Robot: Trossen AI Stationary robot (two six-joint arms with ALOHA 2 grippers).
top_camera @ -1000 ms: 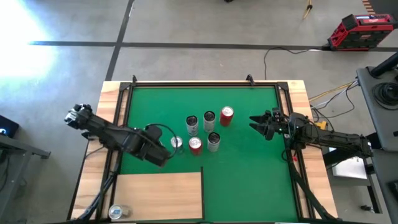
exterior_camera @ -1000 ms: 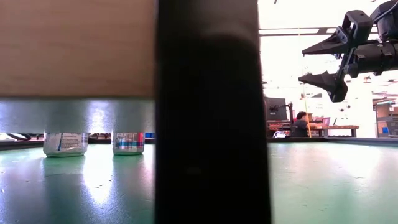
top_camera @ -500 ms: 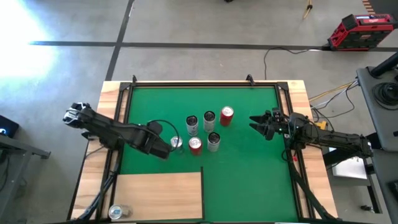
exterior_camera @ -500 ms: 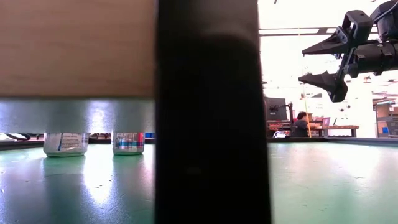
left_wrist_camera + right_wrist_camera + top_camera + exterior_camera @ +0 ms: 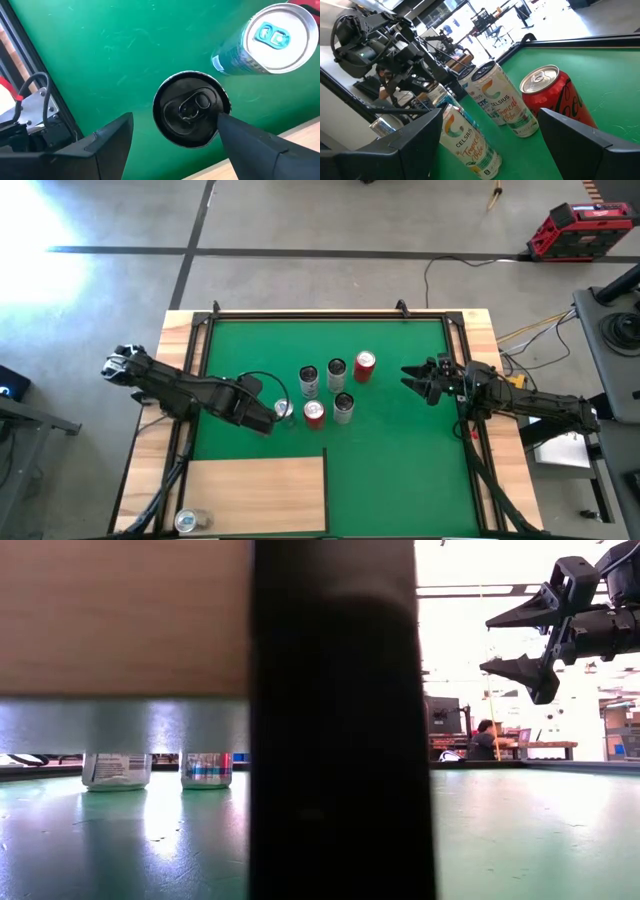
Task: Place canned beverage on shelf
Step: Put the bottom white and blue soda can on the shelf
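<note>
My left gripper is open over the green mat, its fingers on either side of an upright can whose dark top shows in the left wrist view. The same can shows in the low view. Several more cans stand upright on their bases just to its right, among them a red-sided one. The pale wood shelf lies at the near left, with one can standing at its near-left corner. My right gripper is open and empty, raised over the mat's right part. My left gripper comes slanting down from the table's left. One fingertip lies against the can's top rim. The other finger stands apart from the can. The can stands upright on the mat.
A silver-topped can stands close beside the one between my fingers. In the right wrist view Celsius cans and a red can stand ahead. A dark post blocks the middle of the low view.
My left gripper has come down a little at the leftmost can, and now straddles it. That can has slid a little toward the table's right and stays upright.
</note>
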